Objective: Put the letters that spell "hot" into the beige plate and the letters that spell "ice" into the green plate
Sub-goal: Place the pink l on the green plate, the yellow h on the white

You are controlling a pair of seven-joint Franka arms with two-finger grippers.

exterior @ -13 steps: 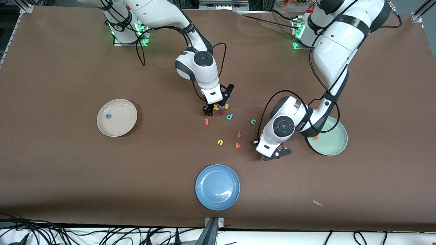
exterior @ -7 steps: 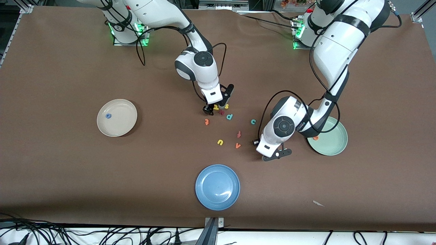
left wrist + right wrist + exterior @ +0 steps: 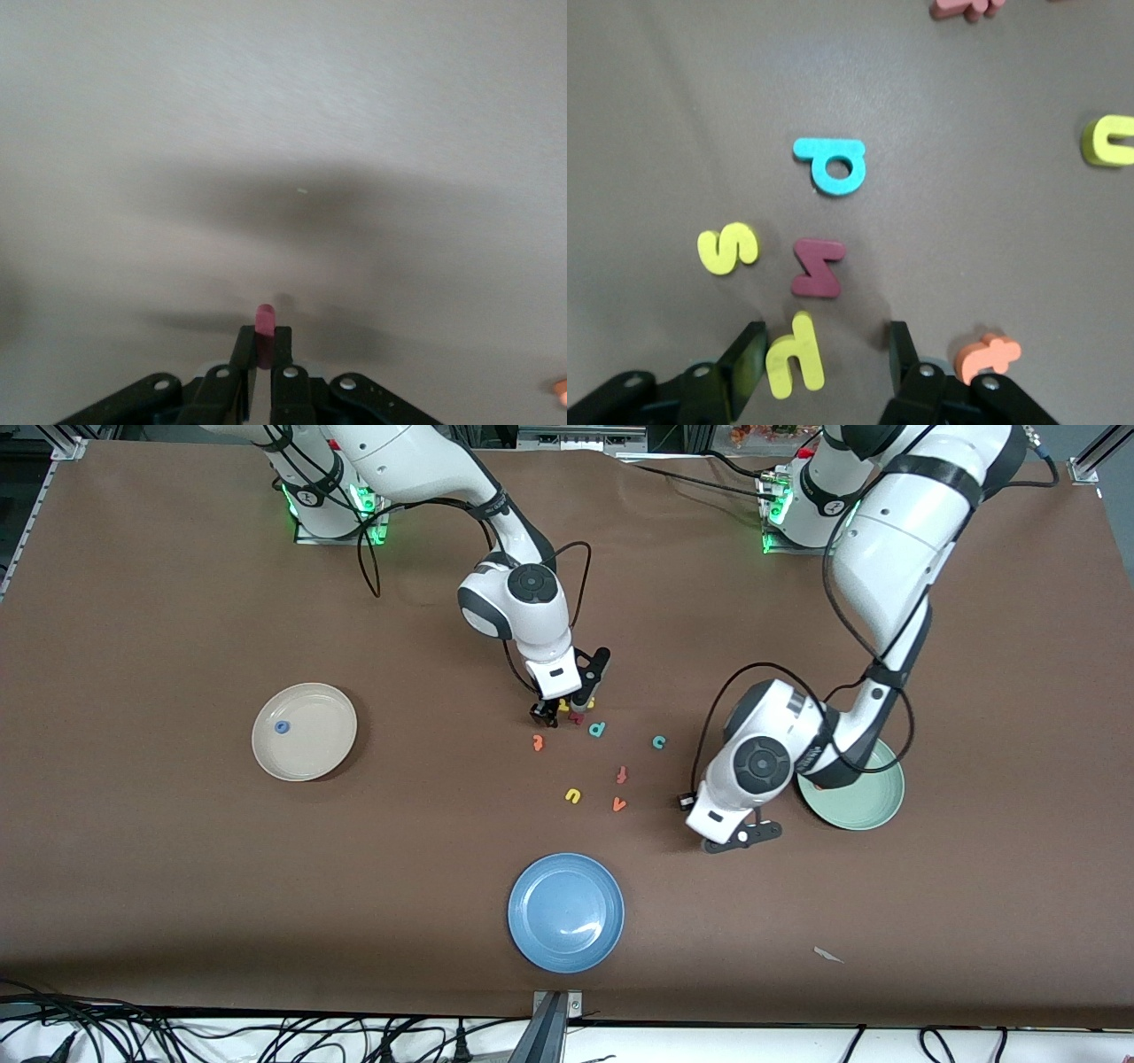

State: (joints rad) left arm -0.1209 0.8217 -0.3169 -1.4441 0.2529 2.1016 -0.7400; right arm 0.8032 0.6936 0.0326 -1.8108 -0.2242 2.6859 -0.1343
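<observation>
Hovering low over the letter cluster, the right gripper (image 3: pixel 824 354) is sitting with its fingers parted around the yellow h (image 3: pixel 796 354), one finger on each side, neither visibly pressing it. Just past its fingertips the dark red z (image 3: pixel 818 267) is lying, with the yellow s (image 3: pixel 727 248) beside that and the teal p (image 3: pixel 832 165) a little farther out. The orange t (image 3: pixel 989 353) is lying just outside one finger. The yellow u (image 3: pixel 1109 141) is sitting well off toward the edge of the right wrist view.

The left gripper (image 3: pixel 263 341) is hanging over bare table beside the green plate (image 3: pixel 873 808), fingers clenched on the red i (image 3: pixel 264 329), which is poking up between the tips. The teal c (image 3: pixel 658 741) is resting on the table between the two grippers.

Well away from the right gripper, toward the right arm's end, the beige plate (image 3: pixel 314 753) is holding the blue o (image 3: pixel 282 727). The blue plate (image 3: pixel 549 934) is sitting nearest the front camera.
</observation>
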